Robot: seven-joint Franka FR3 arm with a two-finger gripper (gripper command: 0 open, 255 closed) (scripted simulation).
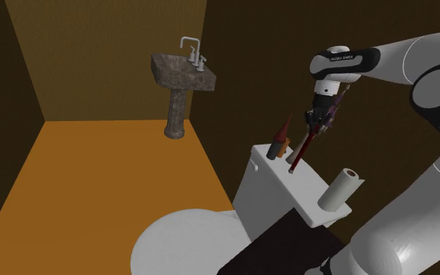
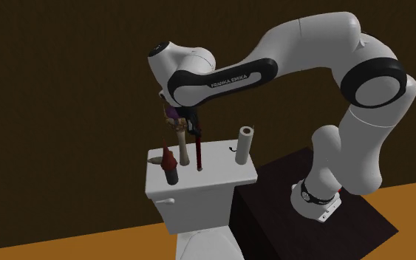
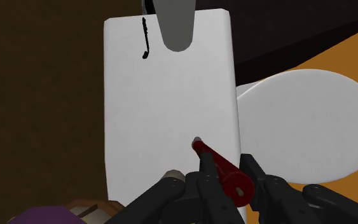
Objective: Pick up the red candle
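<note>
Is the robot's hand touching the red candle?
Touching. In the wrist view, the hand has its two black fingers pressed against the red candle from both sides, clasping it with no gap.

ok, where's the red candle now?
Shoulder view: red candle clasped in the jaws, roughly upright over the tank lid, between dark bottle and paper roll.

My arm (image 2: 302, 40): glossy white rounded links, dark grey joint caps (image 2: 376, 81). Dark band (image 2: 224, 77) near the hand, white lettering FRANKA EMIKA. Another dark ring (image 2: 315, 198) at the foot, small marks on it I can't read. Gripper (image 3: 229, 173) all black, angular fingers (image 3: 257, 175). Stand (image 2: 273, 199) a plain dark box. Surfaces smooth, soft highlights on the white shells.
</note>
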